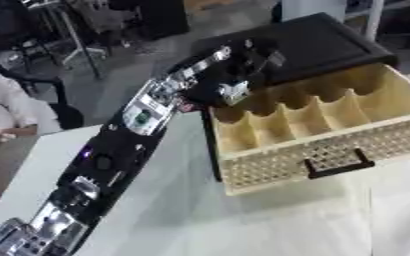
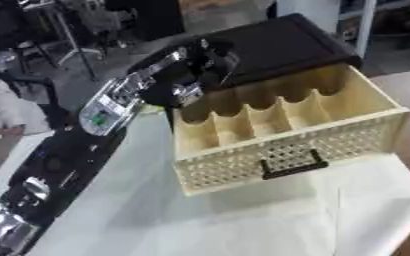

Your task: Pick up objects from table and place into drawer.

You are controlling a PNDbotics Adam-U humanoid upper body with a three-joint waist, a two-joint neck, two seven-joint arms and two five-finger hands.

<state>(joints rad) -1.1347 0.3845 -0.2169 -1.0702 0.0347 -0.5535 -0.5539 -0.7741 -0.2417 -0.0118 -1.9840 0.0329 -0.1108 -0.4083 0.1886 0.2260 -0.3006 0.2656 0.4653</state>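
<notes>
Left robot hand (image 1: 243,70): over the drawer's back left corner, at 11 o'clock; fingers curled, whether it holds anything I cannot tell.
Drawer (image 1: 331,150): one, open on the worktop (image 1: 243,220), wavy dividers, black handle (image 1: 338,165).
Task object: I cannot tell; handling unjudgeable.
Right robot hand: unseen.

We read the drawer (image 1: 322,135) as pale unfinished-looking wood, matt, with thin wavy wood dividers inside. Its front panel is a woven cane-like mesh, rough and open-textured. The handle (image 1: 338,166) looks matt black, metal or plastic, can't tell which. The cabinet top (image 1: 318,42) is dark, smooth, with a slight sheen. The table (image 2: 243,220) looks covered in white cloth or paper, matt, lightly creased. The left arm (image 1: 112,165) is glossy black casing with shiny silver metal joints.
</notes>
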